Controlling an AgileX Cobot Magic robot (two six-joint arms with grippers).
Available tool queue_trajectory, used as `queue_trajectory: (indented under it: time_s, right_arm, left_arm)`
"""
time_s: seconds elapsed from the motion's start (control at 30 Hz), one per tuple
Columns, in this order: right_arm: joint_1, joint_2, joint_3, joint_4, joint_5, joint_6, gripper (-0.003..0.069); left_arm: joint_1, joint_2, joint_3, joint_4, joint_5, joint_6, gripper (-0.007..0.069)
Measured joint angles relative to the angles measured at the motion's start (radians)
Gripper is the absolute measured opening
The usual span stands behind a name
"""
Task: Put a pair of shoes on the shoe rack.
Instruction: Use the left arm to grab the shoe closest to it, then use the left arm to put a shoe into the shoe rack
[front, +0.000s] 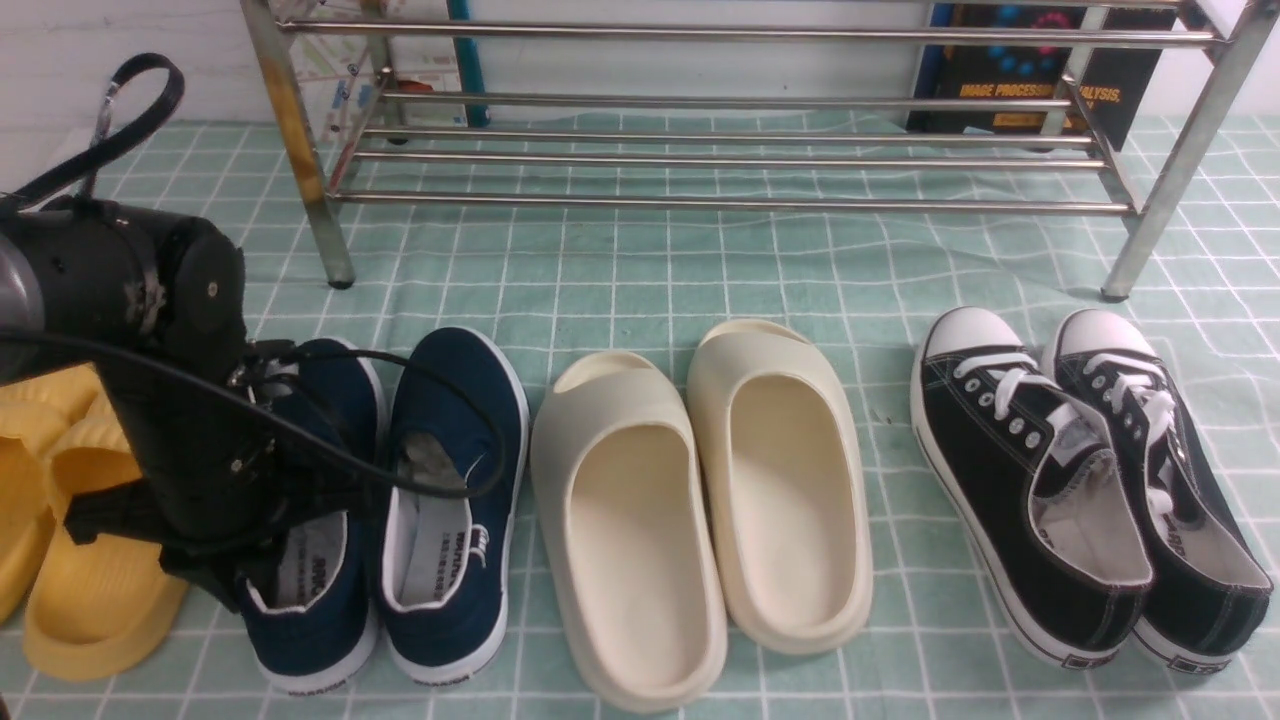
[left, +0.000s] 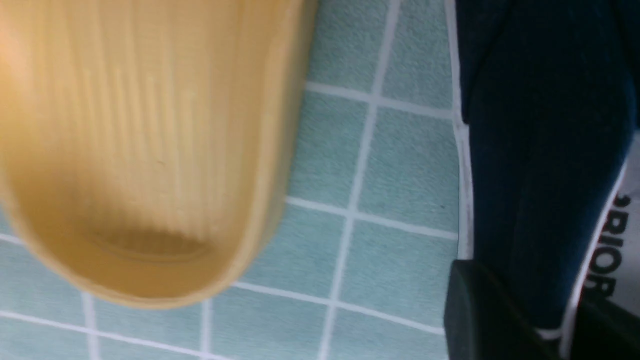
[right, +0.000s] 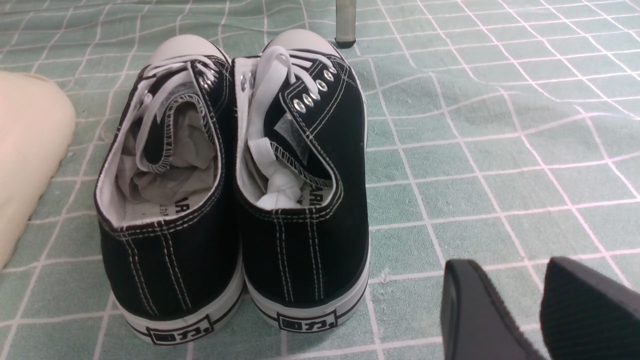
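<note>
Nearest, the left gripper (left: 545, 310) pinches the heel-side wall of one navy shoe (left: 540, 150), which stands on the checked cloth (front: 640, 270) just beside its twin (front: 470, 395). The right gripper (right: 525, 275) hangs slightly parted and empty on the near side of the black sneakers (right: 300, 235). Farther back stands the shoe rack (front: 740, 203).

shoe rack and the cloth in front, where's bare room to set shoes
Shoe rack: lower bars bare across the whole width. Cloth strip between its front bar and the shoe toes is bare too. Crowded: the near row of yellow slides, navy shoes, cream slides, black sneakers.
</note>
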Motion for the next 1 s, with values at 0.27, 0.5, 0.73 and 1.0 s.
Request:
queue_trajectory:
  time_s: [0.27,0.5,0.73,1.0]
  right_arm:
    - [0.0,0.0,0.0,0.0,0.0,0.0,0.0246]
    - [0.0,0.0,0.0,0.0,0.0,0.0,0.0246]
    - [0.0,0.0,0.0,0.0,0.0,0.0,0.0246]
    - [0.0,0.0,0.0,0.0,0.0,0.0,0.0246]
  left_arm:
    - [0.0,-0.144,-0.137,0.049,0.118,0.04,0.0017]
    - [0.0,-0.173,-0.321,-0.089,0.13,0.149,0.0017]
    - [0.0,-0.008,-0.465,-0.151,0.108,0.17,0.0017]
    - [0.003,0.267,-0.787,-0.159,0.11,0.149,0.0017]
